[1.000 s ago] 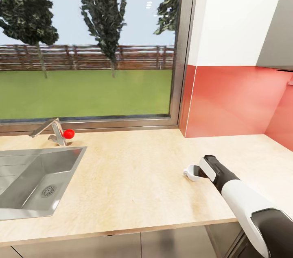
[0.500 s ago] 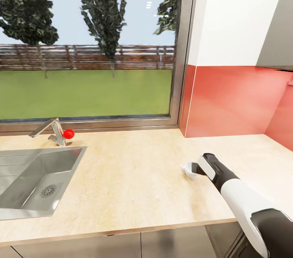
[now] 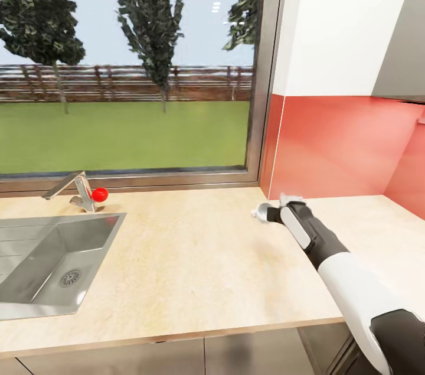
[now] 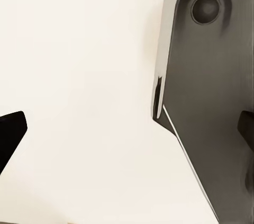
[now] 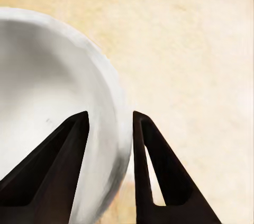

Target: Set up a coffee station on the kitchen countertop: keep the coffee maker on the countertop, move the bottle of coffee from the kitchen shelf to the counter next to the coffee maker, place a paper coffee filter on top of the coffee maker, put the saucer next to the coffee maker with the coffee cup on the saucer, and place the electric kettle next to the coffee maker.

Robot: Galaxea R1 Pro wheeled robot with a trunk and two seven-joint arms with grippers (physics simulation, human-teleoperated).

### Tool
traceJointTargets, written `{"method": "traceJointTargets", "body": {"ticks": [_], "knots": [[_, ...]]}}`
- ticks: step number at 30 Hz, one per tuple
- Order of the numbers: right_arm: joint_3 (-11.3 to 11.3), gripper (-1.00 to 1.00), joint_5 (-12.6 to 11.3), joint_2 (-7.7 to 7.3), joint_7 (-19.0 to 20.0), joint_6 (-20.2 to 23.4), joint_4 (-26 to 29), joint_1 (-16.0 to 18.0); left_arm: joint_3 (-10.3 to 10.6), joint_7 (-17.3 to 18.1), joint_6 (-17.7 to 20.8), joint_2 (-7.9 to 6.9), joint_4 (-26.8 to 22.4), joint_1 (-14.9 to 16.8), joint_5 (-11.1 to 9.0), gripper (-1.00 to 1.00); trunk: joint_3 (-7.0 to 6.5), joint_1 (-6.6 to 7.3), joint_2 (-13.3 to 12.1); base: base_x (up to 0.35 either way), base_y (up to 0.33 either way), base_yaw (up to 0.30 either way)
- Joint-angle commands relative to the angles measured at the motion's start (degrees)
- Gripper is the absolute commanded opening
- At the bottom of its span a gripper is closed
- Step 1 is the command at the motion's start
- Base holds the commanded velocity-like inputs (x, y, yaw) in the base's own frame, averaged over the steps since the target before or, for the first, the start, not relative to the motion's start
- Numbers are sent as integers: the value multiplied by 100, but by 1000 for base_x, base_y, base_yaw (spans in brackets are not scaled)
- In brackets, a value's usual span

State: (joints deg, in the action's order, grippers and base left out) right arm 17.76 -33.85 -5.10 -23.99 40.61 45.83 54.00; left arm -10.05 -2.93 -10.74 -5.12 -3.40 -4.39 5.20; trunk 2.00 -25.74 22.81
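My right gripper [image 3: 273, 212] is shut on the rim of a white coffee cup [image 3: 260, 211], over the light-wood kitchen countertop [image 3: 195, 257] near the red wall. In the right wrist view the cup [image 5: 47, 113] has its wall pinched between the two dark fingers [image 5: 71, 144], with the gripper [image 5: 110, 118] over the countertop [image 5: 196, 49]. Whether the cup touches the counter I cannot tell. In the left wrist view my left gripper [image 4: 127, 134] is open with nothing between its fingers, before a pale surface and a dark grey robot part [image 4: 211, 91].
A grey steel sink [image 3: 35, 268] with a faucet [image 3: 77, 189] and red knob is set into the counter at the left. A large window runs along the back. A red backsplash [image 3: 336, 144], white wall and grey wall cabinet close the right corner.
My right arm has carried the cup from the counter's front right toward the back wall, near the red backsplash. The camera has not moved.
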Motion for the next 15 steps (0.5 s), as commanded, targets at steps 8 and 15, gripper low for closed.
{"method": "traceJointTargets", "body": {"ticks": [8, 15], "knots": [[561, -100, -85, 199, -70, 69, 645, 6, -72, -21, -33, 10, -19, 2, 40, 100, 12, -4, 11, -5, 0, 0], [617, -100, -87, 383, -75, 544, 937, 6, -123, -23, -39, 21, -20, 6, 17, 100, 12, -4, 11, -235, 0, 0]]}}
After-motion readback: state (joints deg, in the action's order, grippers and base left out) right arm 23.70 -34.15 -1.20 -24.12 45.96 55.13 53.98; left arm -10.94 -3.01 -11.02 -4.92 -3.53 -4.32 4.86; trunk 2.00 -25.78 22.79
